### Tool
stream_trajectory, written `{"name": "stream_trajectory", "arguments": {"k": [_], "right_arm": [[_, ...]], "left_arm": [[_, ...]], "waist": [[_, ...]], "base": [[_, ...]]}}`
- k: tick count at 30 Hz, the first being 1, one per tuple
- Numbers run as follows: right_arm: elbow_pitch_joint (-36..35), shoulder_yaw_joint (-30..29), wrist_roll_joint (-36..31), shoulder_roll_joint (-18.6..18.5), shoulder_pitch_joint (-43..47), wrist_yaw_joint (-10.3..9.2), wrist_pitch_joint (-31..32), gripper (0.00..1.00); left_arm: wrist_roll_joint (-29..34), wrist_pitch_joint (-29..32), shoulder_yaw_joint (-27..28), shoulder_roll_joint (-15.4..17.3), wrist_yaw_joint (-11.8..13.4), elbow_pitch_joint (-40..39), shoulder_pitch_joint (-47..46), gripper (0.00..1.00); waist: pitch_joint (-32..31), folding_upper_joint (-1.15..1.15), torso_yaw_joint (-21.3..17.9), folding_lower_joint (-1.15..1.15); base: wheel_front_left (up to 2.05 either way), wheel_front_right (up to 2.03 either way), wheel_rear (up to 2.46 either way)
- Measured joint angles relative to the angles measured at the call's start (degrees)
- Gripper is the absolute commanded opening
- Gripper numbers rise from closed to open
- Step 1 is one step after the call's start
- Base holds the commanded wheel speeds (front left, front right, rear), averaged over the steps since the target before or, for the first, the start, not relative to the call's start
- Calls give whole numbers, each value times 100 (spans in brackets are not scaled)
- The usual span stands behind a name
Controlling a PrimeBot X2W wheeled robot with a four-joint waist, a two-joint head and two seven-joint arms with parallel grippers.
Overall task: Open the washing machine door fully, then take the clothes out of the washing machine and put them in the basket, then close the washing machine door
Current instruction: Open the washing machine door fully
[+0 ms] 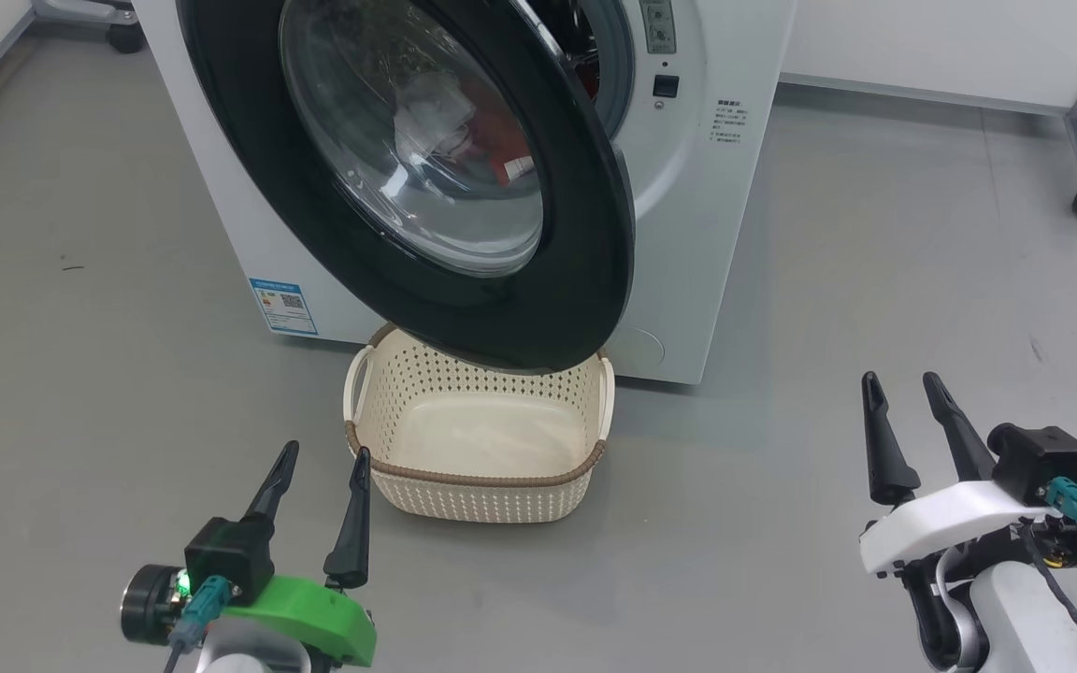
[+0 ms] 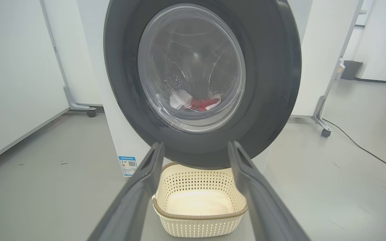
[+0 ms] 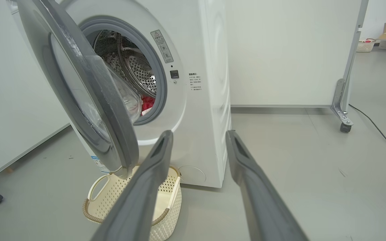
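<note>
Two wide empty tools: left tool, right tool; door ajar, glossy black rim.

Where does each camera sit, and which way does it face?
Head view: on the head, looking down at the big white washing machine and its black-rimmed round glass door; left gripper and right gripper below.
Left wrist view: left wrist, facing the door's outside; own dark fingers.
Right wrist view: right wrist, looking past the door's edge into the steel drum; own fingers.
All share the cream perforated basket.
</note>
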Motion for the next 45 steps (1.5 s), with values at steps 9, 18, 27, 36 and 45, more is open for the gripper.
{"name": "stream_trajectory", "arguments": {"k": [9,18,27,36,45], "right_arm": [[-236,8,-126,58,331,-108,-31,100],[-511,12,-293,89,411,-240,-32,100],[-684,-65,-313,133,583,-316,-33,100],[-787,-157,-346,163,636,-409,-38,100],[-812,-269,-459,180,770,-611,-40,100]], "left_arm": [[45,0,27,0,-9,-7,128,100],[97,0,138,-3,-10,-71,144,100],[107,0,155,-4,-53,-86,144,100],[148,0,165,-8,-83,-86,146,100],[166,0,229,-14,-86,-86,148,100]], "waist": [[-13,0,-53,0],[14,0,-142,0],[37,0,-187,0],[54,0,-203,0],[81,0,-234,0]], "base": [[0,0,0],[0,0,0],[0,0,0],[0,0,0],[0,0,0]]}}
